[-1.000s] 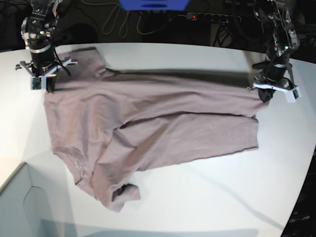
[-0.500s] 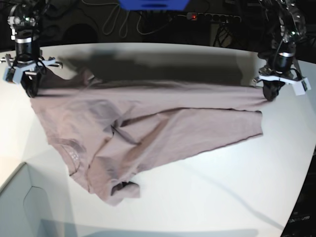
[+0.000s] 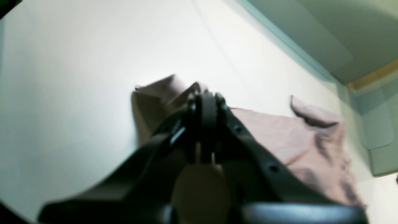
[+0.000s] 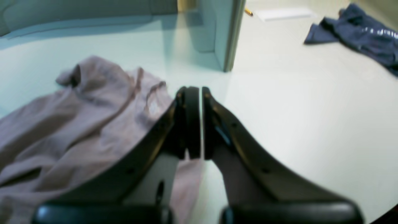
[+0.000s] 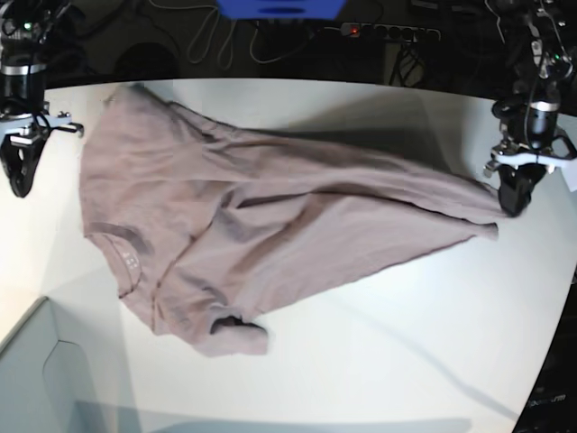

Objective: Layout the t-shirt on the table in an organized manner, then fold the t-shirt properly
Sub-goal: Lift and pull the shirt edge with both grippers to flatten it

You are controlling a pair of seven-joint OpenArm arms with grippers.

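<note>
while both hands [image 5: 516, 206] [image 5: 18, 185] stay pinched shut, soft creased pink t-shirt [image 5: 270, 225] sprawls over smooth table [image 5: 406, 343].

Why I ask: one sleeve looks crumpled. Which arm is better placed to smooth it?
Right. The right tool is free at the t-shirt's collar end, nearer the crumpled sleeve; the left tool seems to pinch the hem.

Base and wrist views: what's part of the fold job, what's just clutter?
Job:
- t-shirt, pink-mauve, rumpled
- table, white
- left gripper, shut on the t-shirt's edge
- right gripper, shut, beside the shirt

Lying about:
- dark blue garment
- pale grey box corner
- cables behind the table
</note>
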